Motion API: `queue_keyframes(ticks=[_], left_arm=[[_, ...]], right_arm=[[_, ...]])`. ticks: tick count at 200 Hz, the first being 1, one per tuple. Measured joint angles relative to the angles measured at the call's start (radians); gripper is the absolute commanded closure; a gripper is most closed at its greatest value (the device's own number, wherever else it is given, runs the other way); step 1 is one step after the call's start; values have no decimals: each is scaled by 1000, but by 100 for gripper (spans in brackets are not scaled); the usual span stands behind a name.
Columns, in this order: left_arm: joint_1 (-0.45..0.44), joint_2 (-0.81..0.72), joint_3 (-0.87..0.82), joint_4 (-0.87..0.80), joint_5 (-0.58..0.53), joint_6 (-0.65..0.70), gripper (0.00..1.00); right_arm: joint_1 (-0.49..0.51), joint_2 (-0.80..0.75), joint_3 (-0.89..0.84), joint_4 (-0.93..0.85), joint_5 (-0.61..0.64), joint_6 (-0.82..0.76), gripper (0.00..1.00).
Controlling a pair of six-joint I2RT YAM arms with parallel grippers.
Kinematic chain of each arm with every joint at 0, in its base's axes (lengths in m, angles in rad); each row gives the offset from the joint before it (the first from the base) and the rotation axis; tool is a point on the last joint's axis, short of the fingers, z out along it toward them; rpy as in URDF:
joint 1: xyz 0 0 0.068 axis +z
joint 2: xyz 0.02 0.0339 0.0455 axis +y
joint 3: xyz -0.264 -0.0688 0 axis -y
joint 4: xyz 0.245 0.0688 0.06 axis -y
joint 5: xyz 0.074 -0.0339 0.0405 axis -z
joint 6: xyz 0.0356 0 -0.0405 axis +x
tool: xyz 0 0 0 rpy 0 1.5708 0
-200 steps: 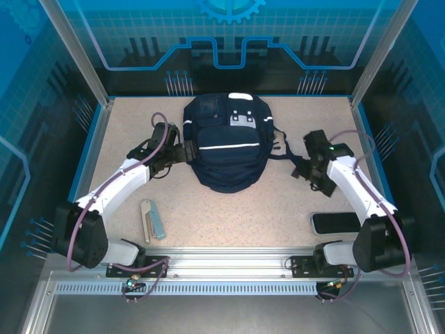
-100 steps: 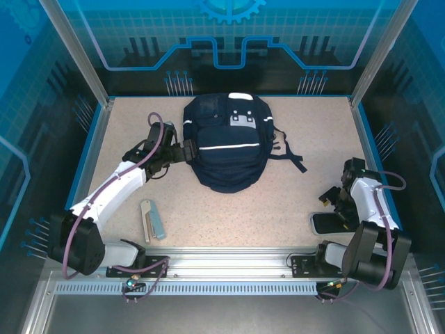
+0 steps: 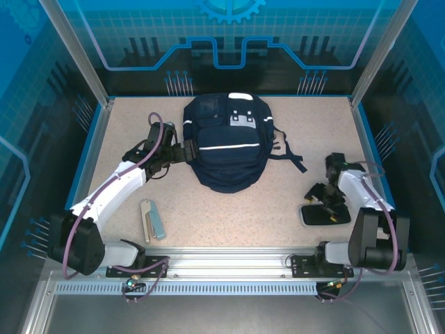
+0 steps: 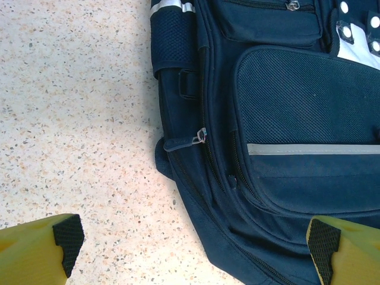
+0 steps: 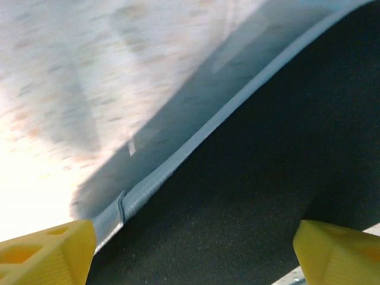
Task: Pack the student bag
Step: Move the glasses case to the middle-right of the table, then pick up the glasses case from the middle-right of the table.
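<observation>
The student bag [image 3: 226, 142], a large dark navy backpack with white stripes, lies flat at the middle back of the table. My left gripper [image 3: 183, 151] is at its left side. It is open, and in the left wrist view its jaws [image 4: 196, 237] straddle the bag's lower left edge [image 4: 279, 119] without touching it. At the near right, a flat black case [image 3: 325, 216] with a grey zipper edge lies under my right gripper [image 3: 323, 202]. In the right wrist view the case [image 5: 267, 148] spans the gap between the yellow fingers [image 5: 47, 249], gripped across its width.
A slim pale item beside a teal one [image 3: 153, 220] lies near the left arm's base. The bag's dark strap [image 3: 292, 156] trails right toward the right arm. A raised blue rim [image 3: 94, 149] borders the table.
The right arm swung from beside the bag's strap down to the black case and closed on it. The case has shifted left. The left gripper opened slightly by the bag.
</observation>
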Motion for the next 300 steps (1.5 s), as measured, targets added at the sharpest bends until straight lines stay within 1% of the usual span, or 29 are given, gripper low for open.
queue_keyframes(ticks=[16,37,65,74,85,94,96,99,129,160,218,249,264,300], left_arm=[[1,0,0,0,7,0,1],[1,0,0,0,14,0,1],[1,-3,0,-3,15,0,1],[1,-7,0,-6,15,0,1],[1,-13,0,-9,16,0,1],[1,-18,0,-8,18,0,1],[1,-19,0,-8,18,0,1],[1,-20,0,-8,19,0,1],[1,-24,0,-8,26,-1,1],[1,-24,0,-10,35,0,1],[1,-28,0,-22,61,0,1],[1,-28,3,-22,77,0,1],[1,-28,8,-24,87,0,1],[1,-19,37,-32,143,27,1]], right_arm=[[121,70,62,27,-26,5,14],[236,170,164,50,-47,-6,17],[318,243,272,60,-43,-36,15],[334,246,296,56,-34,-46,13],[352,246,333,38,-11,-54,8],[364,245,362,21,14,-60,5],[367,245,371,16,21,-58,2],[371,245,381,10,31,-56,0],[400,254,443,-34,98,-41,0],[428,315,441,-45,113,-13,0],[437,306,301,-28,104,52,0],[437,280,209,32,34,92,0],[437,278,179,64,5,110,3],[434,272,161,105,-25,132,19]])
